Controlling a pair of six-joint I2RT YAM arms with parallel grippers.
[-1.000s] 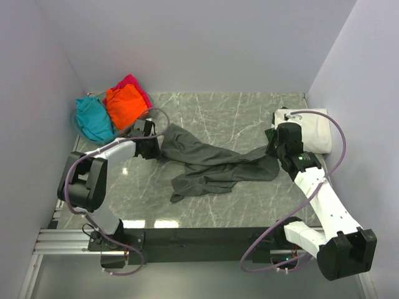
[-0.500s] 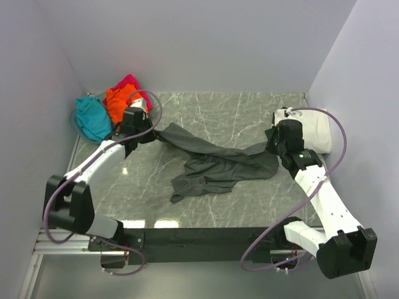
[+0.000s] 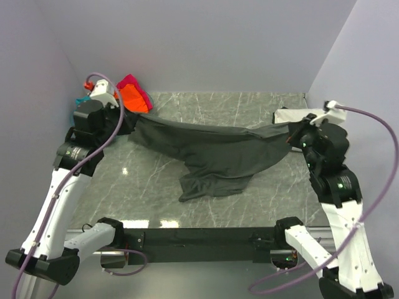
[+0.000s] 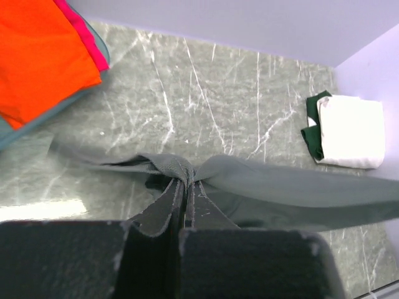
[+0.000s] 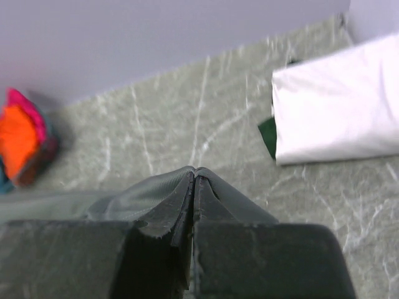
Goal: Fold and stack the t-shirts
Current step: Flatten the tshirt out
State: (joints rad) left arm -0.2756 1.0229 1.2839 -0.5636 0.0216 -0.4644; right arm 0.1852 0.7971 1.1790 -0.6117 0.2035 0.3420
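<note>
A dark grey t-shirt (image 3: 212, 149) hangs stretched between my two grippers above the marble table, its lower part drooping onto the table at the middle. At the shirt's left end, close to the coloured pile, my left gripper (image 3: 128, 121) is shut on a bunched edge (image 4: 185, 180). The right gripper (image 3: 292, 134) is shut on the opposite end (image 5: 194, 174). A folded white t-shirt (image 3: 293, 116) lies at the far right on something dark green (image 4: 312, 134). Orange (image 3: 132, 96), magenta (image 3: 132, 81) and teal (image 3: 81, 101) t-shirts are heaped in the far left corner.
Walls close the table in on the left, back and right. A black rail (image 3: 199, 237) carrying the arm bases runs along the near edge. Both arms' cables (image 3: 368, 118) loop out beside them.
The left gripper has shut on the grey shirt's left end. Both arms have risen and drawn apart, lifting the crumpled shirt and pulling it out into a wide span.
</note>
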